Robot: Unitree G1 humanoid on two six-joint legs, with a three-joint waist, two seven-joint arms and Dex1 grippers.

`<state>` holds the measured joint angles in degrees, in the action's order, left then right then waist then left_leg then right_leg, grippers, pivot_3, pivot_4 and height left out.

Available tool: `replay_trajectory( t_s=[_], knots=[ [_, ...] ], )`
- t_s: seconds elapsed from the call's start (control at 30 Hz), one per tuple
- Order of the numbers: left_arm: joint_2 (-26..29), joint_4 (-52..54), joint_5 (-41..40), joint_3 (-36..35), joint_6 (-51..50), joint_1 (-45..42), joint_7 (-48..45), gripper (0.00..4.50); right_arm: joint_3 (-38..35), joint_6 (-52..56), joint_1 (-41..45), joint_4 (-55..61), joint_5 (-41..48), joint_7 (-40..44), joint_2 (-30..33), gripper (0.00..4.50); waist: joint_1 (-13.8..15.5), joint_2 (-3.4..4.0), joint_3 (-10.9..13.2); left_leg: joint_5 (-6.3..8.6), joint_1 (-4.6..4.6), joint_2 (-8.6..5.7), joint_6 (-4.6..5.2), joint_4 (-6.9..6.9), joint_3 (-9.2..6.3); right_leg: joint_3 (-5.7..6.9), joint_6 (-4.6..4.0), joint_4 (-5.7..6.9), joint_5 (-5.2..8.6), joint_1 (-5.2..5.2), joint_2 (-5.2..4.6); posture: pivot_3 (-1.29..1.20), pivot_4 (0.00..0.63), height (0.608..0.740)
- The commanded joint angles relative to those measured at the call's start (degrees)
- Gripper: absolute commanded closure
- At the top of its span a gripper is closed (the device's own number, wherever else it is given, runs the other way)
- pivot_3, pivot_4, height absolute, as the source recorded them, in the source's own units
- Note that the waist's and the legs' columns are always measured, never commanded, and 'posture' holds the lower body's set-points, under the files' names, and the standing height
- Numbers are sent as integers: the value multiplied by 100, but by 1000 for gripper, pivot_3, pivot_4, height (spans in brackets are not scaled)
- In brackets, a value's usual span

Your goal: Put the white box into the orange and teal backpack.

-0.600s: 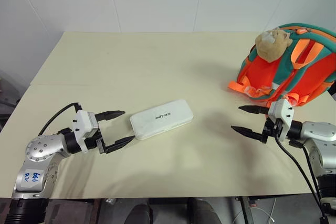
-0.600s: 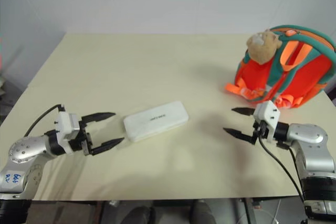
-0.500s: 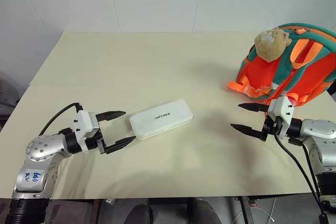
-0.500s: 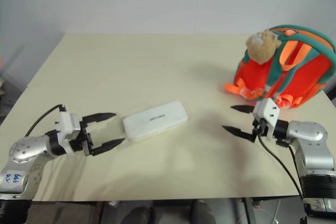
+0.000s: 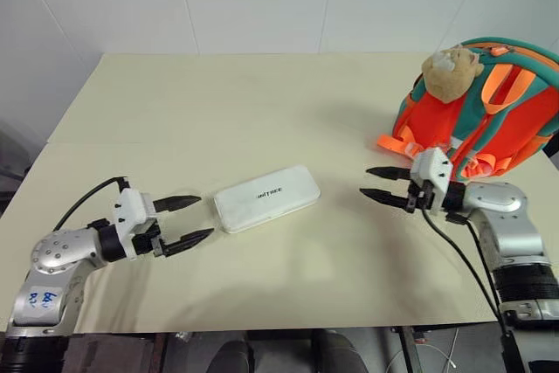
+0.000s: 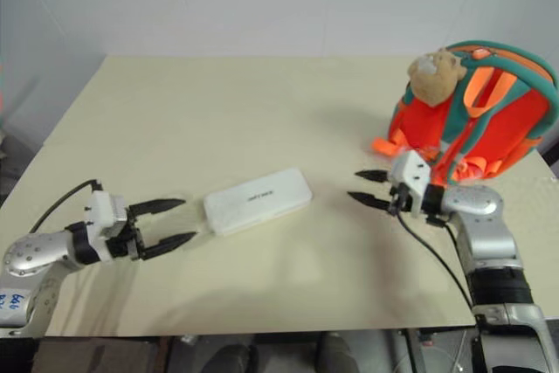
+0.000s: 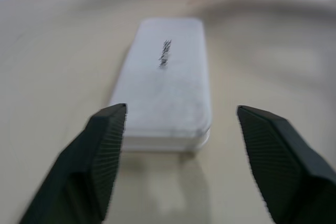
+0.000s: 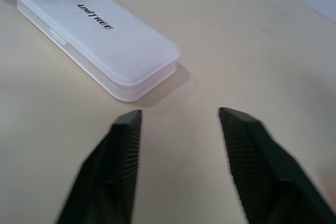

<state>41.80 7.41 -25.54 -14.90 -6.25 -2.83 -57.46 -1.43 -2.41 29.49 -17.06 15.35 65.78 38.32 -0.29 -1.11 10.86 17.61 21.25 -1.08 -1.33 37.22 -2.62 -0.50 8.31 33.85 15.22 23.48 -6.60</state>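
The white box (image 5: 266,198) lies flat on the table's middle, its dark lettering facing up. At the far right the orange and teal backpack (image 5: 502,115) stands upright, with a tan plush toy (image 5: 450,72) on its upper front. My left gripper (image 5: 206,217) is open just left of the box, fingertips a short gap from its end; the left wrist view shows the box (image 7: 165,82) ahead between its fingers (image 7: 100,156). My right gripper (image 5: 364,181) is open and empty, between the box and the backpack, pointing at the box (image 8: 97,30).
The cream table (image 5: 262,102) runs back to a white wall. Its front edge lies just below both arms. The backpack's orange straps (image 5: 406,148) spread onto the table behind my right gripper.
My right gripper has moved left toward the box and its jaws have narrowed. My left gripper has drawn back slightly from the box's end. The box and backpack have not moved.
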Motion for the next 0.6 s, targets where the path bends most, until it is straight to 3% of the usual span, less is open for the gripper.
replay_trajectory(
  t_s=[0.03,0.17,0.27,0.6],
  knots=[
    [160,-99,103,-175,6,-7,98,2195,160,-200,415,-325,-311,-217,-139,3072,0,1,1,0,1,-2,0,1,1,0,0,0,0,0,-2,0,150,740],
    [143,-191,318,45,-137,-146,315,3460,399,-366,886,-1017,-728,-457,-337,4374,1,1,1,-1,0,-1,-1,1,1,0,0,4,0,3,0,0,150,740],
    [55,-139,390,274,-398,-210,446,4452,566,-458,1166,-1454,-972,-575,-481,4366,2,2,1,-3,2,-1,-4,-4,-1,1,0,10,0,3,0,0,150,740],
    [-154,86,498,630,-766,-139,762,4452,755,-656,1505,-2100,-1183,-602,-1030,4366,-95,2,1,-12,9,1,-24,-11,7,3,1,7,0,9,0,0,150,740]
  ],
)
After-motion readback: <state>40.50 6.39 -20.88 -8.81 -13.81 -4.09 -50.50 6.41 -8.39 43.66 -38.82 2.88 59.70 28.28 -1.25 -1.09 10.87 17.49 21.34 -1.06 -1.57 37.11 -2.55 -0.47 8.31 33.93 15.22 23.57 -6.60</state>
